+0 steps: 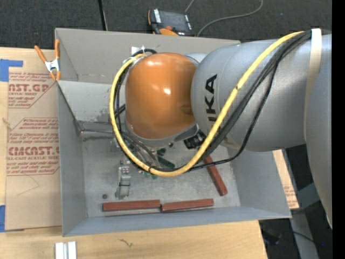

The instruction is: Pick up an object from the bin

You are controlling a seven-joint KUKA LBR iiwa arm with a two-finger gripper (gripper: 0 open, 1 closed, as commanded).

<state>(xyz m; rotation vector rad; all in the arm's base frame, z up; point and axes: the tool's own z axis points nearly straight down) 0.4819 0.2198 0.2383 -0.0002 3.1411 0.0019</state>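
A small grey metal piece (124, 183) lies on the bin floor at the front left, just below the edge of the arm's orange cover. A green thing (165, 164) peeks out from under that cover near the middle of the bin, mostly hidden. Two long red-brown sticks lie end to end along the front wall, one on the left (131, 205) and one on the right (187, 203). A third, shorter red-brown stick (218, 180) lies slanted at the front right.
The arm and its orange cover hang over the middle and back of the bin and hide what lies beneath. Yellow and black cables loop round the cover. Bare floor shows at the front left.
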